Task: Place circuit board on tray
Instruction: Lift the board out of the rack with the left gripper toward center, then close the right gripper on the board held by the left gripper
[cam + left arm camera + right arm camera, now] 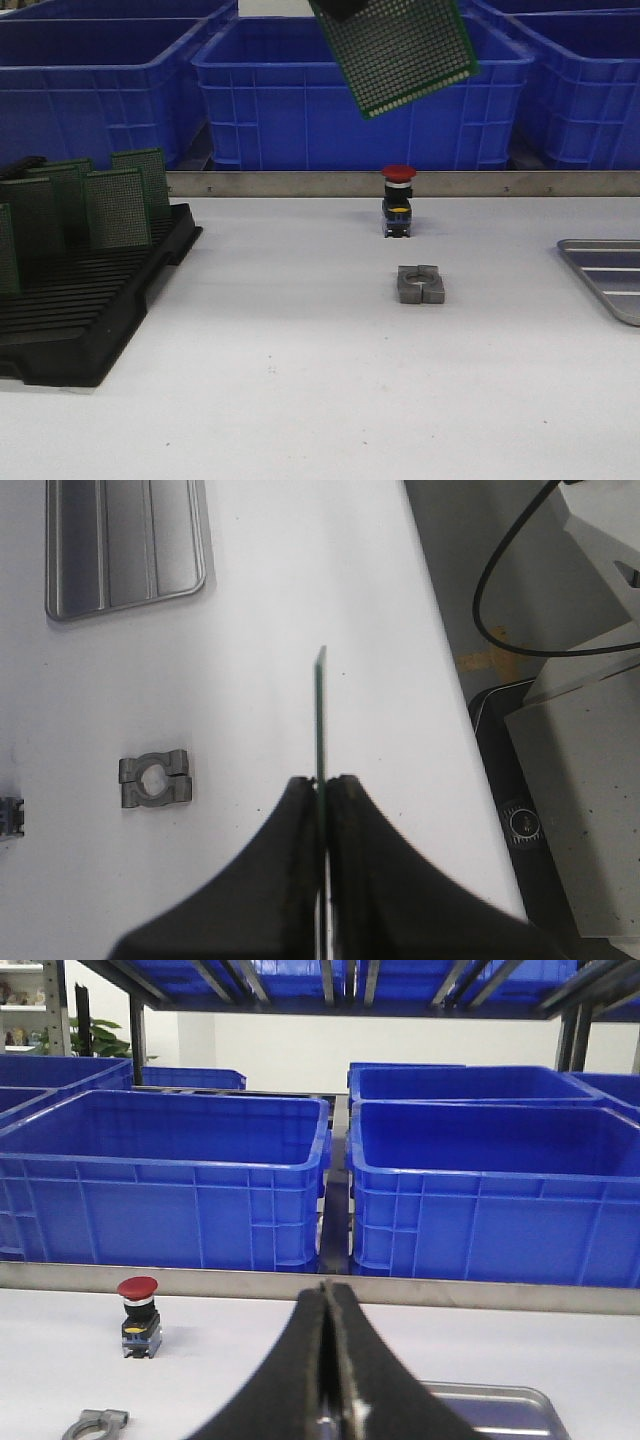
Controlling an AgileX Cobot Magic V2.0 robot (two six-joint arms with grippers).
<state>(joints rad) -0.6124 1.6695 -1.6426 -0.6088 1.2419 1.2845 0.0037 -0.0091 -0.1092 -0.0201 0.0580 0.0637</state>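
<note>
The white worktop [300, 380] runs back to a metal rail, behind which stand blue plastic crates [350, 95]. At the left of the worktop sits a black slotted rack [90, 320] with several green perforated boards [117, 208] standing upright in its slots. At the far right edge lies the silver-grey tray [605, 275], flat, ribbed and cut off by the edge of the front view; the left wrist view shows it [125, 545] well apart from the claw.

The circuit board [400, 50] hangs tilted high above the middle of the worktop, in front of the crates, well apart from the tray. The left claw [324, 788] is pinching it, the board [319, 710] seen edge-on between the black fingers [295, 825].

The right claw [327, 1305] has its fingers pressed together on nothing, high over the worktop near the tray [490, 1405].

Mid-worktop stands a red-capped push button [398, 200], and just in front of it lies a small grey metal clamp [420, 284].
</note>
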